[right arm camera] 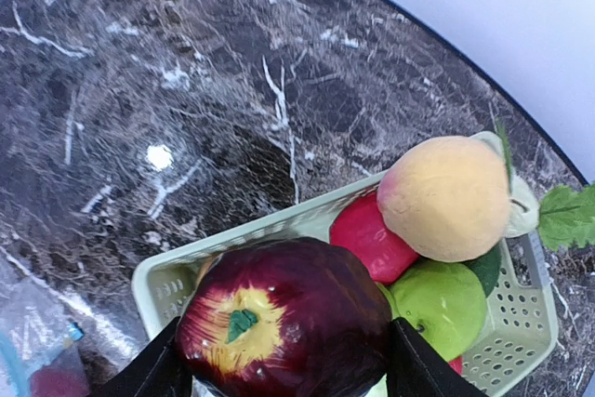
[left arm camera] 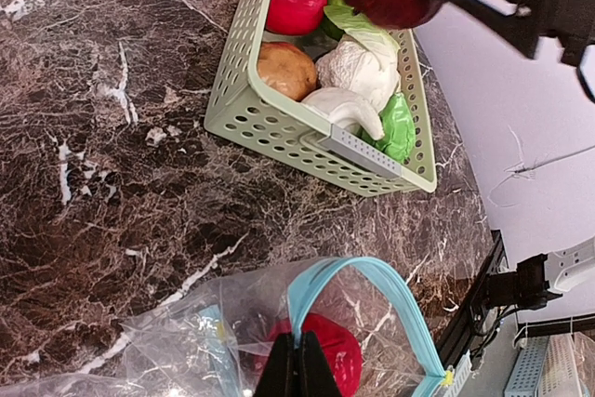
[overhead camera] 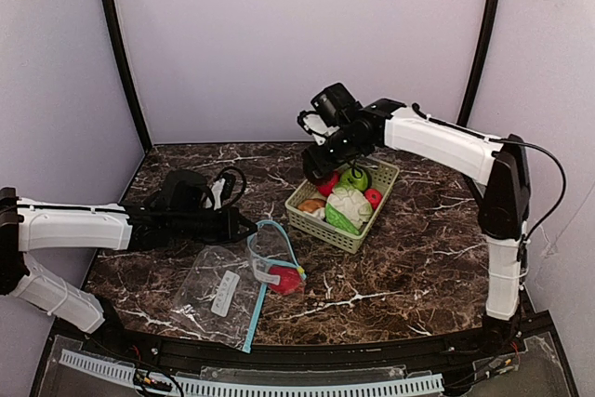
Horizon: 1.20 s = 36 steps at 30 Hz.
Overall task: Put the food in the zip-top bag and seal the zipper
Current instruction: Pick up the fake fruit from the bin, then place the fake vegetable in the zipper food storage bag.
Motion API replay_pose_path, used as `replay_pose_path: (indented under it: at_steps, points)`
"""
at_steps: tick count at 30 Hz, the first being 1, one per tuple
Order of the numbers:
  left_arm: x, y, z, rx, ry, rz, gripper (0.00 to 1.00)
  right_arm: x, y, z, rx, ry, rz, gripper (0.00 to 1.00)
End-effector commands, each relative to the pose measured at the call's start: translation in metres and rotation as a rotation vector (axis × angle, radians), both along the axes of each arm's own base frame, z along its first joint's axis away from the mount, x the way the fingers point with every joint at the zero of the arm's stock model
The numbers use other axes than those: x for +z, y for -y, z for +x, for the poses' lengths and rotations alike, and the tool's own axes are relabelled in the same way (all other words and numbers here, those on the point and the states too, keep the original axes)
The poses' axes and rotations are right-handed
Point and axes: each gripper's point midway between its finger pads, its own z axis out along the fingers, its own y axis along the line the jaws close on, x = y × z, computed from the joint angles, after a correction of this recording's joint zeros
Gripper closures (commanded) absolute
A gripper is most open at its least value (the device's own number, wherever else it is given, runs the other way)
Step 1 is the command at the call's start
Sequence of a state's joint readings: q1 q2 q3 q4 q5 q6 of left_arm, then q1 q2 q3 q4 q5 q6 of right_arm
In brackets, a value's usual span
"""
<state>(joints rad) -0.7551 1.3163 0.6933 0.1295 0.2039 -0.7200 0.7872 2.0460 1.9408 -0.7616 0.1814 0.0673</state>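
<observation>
The right gripper (overhead camera: 323, 166) pinched a dark red apple (right arm camera: 284, 318), one jaw on each side of the fruit. Right under those jaws was the near end of the basket (right arm camera: 163, 285), and the apple hung above it without touching what lay inside. Past the jaws, in the basket, a peach (right arm camera: 446, 197) rested on a red fruit (right arm camera: 363, 239) and a green apple (right arm camera: 442, 304), and a white root with green leaves lay at the other end.

The left gripper (left arm camera: 297, 369) had its jaws pressed together on the blue zipper (left arm camera: 372, 276) of the bag (overhead camera: 218, 290), the rim arching open beyond the tips. Just past those jaws, inside the bag, lay a red piece (left arm camera: 330, 350). Farther ahead of them the basket stood on the table (overhead camera: 418, 258), apart from the bag
</observation>
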Motion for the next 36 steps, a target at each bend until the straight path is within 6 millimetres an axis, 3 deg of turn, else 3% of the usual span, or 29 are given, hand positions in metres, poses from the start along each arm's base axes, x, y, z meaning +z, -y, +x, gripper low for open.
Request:
replay_pose_path:
  at_steps: [1,3,9,14,17,27,36]
  points:
    - [0.004,0.000,-0.001,-0.017,-0.004,0.002,0.99,0.083,-0.003,-0.020,0.036,0.074,0.244,0.51]
    - [0.006,-0.001,-0.001,-0.017,-0.002,-0.003,0.99,0.098,-0.002,-0.036,0.069,0.064,0.308,0.51]
    - [0.010,-0.003,0.000,-0.014,-0.001,-0.007,0.99,0.116,-0.011,-0.100,0.212,0.007,0.487,0.51]
    - [0.015,-0.004,0.000,-0.017,0.011,-0.011,0.99,0.116,-0.035,-0.153,0.320,-0.034,0.559,0.51]
    - [0.016,-0.005,0.000,-0.019,0.016,-0.009,0.99,0.109,-0.050,-0.174,0.333,-0.089,0.598,0.51]
    - [0.014,-0.001,-0.003,-0.041,0.006,-0.017,0.99,0.045,-0.094,-0.193,0.345,-0.250,0.482,0.51]
    - [0.008,-0.001,-0.003,-0.036,-0.006,-0.035,0.99,0.003,-0.102,-0.194,0.269,-0.354,0.383,0.52]
